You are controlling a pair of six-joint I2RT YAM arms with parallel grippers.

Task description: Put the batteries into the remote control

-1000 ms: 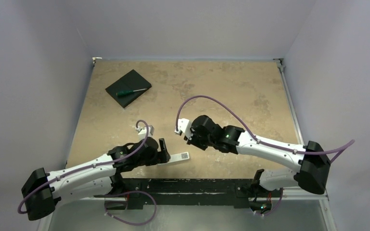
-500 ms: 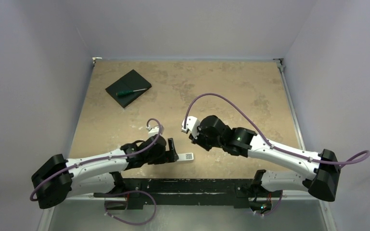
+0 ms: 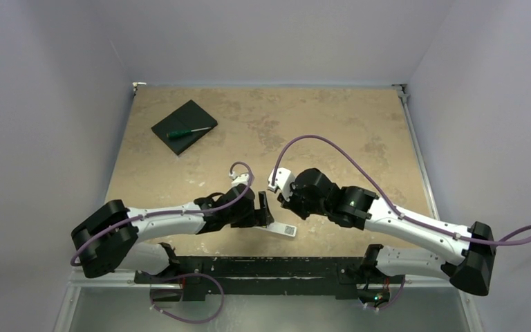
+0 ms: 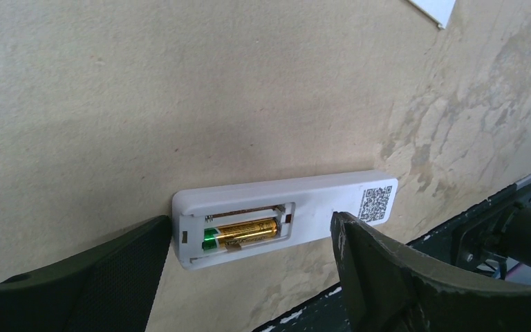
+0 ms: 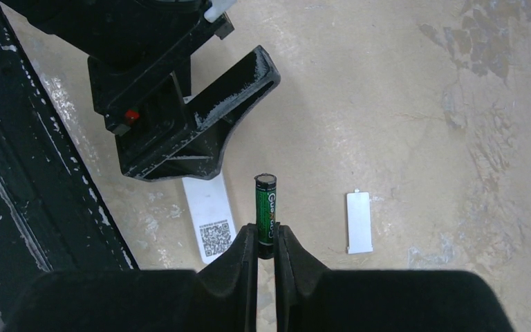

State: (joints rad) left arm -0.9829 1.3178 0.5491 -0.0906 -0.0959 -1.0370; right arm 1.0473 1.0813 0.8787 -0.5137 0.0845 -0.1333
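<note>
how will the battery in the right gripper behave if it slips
Smooth and rigid-looking, the battery is pinched only near one end by the right gripper, so it may pivot or slip. Dropped on the flat table, it would likely roll.

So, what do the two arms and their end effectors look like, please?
The left arm and right arm have white links between bulky black joints, each with a looping purple cable. Each end effector has two matte black fingers; the left end effector carries a small red mark.
</note>
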